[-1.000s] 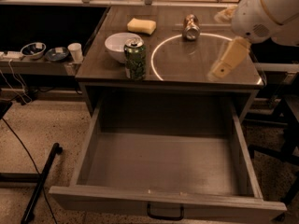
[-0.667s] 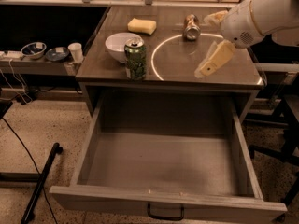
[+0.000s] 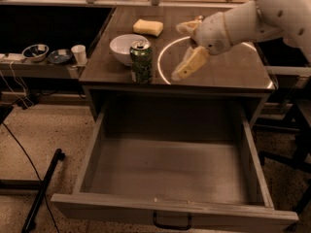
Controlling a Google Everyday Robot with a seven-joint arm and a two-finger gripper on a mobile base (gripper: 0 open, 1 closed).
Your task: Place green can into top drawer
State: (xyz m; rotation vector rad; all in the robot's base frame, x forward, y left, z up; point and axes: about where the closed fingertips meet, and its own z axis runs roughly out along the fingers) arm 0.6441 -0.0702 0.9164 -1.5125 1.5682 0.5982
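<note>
The green can (image 3: 141, 62) stands upright near the front left edge of the table top (image 3: 228, 67), just in front of a white bowl (image 3: 125, 46). My gripper (image 3: 182, 47) hangs over the table a little to the right of the can, apart from it. It is open and empty, with one tan finger (image 3: 188, 63) low and the other higher behind it. The top drawer (image 3: 170, 208) is pulled fully out below the table. Its inside holds nothing, and its black handle (image 3: 171, 222) is on the front panel.
A yellow sponge (image 3: 148, 27) lies at the back of the table. A bright ring of light (image 3: 165, 64) marks the table top under my gripper. A low shelf at left carries two small bowls (image 3: 35, 51) and a white cup (image 3: 78, 54). A black pole (image 3: 43, 188) lies on the floor.
My arm has swung left across the table, bringing the gripper from the right side to just right of the green can. The can and the drawer have not moved.
</note>
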